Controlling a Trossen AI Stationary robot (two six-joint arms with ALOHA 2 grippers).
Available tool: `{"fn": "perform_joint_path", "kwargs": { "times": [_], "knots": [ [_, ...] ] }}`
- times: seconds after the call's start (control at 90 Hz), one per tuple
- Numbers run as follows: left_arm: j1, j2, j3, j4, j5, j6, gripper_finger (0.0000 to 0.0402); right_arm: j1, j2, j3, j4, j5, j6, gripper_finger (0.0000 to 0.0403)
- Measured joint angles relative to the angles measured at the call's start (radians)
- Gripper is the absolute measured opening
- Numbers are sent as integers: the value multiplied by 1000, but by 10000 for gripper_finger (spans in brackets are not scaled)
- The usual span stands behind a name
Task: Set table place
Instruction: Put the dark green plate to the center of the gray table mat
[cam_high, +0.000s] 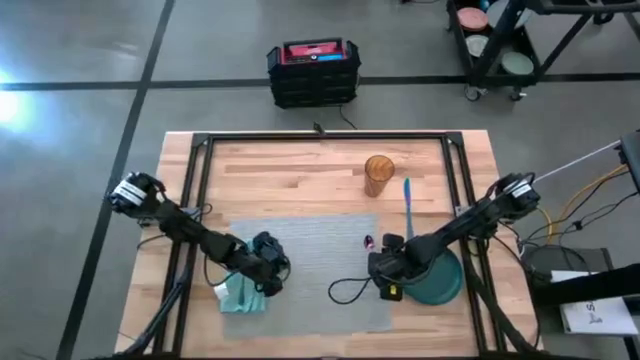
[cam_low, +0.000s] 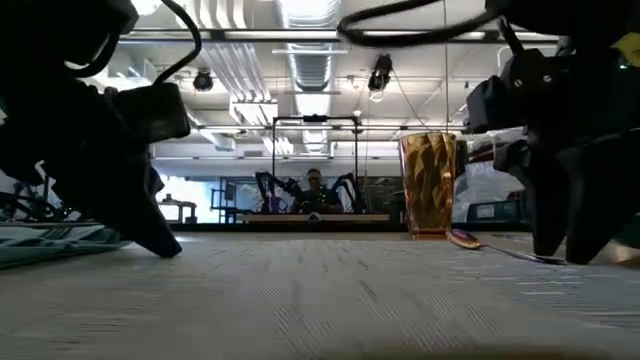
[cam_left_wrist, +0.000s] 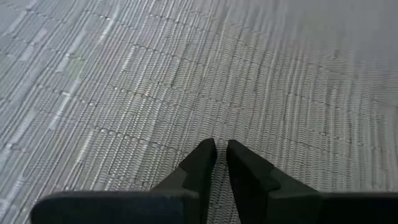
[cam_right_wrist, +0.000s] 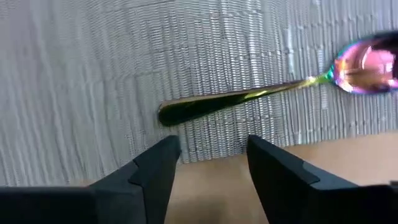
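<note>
Nearest the right wrist camera, the right gripper (cam_right_wrist: 208, 165) hangs with its two dark fingers spread and empty just short of the shiny iridescent metal spoon (cam_right_wrist: 267, 93), whose long axis lies crosswise to them on the flat grey woven placemat (cam_high: 310, 265) near its right edge, by the dark green round plate (cam_high: 445, 285). Farther off over the placemat's left side, the left gripper (cam_left_wrist: 221, 155) has its fingers nearly together and empty, so the right arm is the nearer to the spoon on the light wooden plank table (cam_high: 290, 165).

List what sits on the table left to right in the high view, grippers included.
Teal napkin → left gripper, shut, over the grey placemat → right gripper, open, above the spoon → dark green plate.
</note>
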Motion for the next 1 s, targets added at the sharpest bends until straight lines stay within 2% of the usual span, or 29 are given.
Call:
{"fn": "perform_joint_path", "kwargs": {
  "times": [0.156, 0.356, 0.467, 0.578, 0.689, 0.922, 1.0],
  "knots": [
    [1, -27, 1, -38, 5, -13, 38, 4, -6, 50, -49, -11, -27, 175],
    [1, -107, 39, -37, 8, -12, 38, -5, -27, 239, -409, -4, -17, 165],
    [1, -139, 53, -40, 6, -2, 38, -4, -45, 315, -548, -5, 104, 160],
    [-2, -149, 59, -34, 5, -1, 38, 22, -60, 331, -552, -56, 278, 159],
    [-4, -146, 57, -35, 5, -1, 38, 103, -58, 324, -552, -134, 392, 169],
    [-4, -140, 57, -33, -2, 3, 38, 242, -5, 306, -551, -64, 641, 206],
    [-4, -140, 57, -33, -3, 4, 38, 262, 29, 299, -551, -59, 672, 216]
  ]
}}
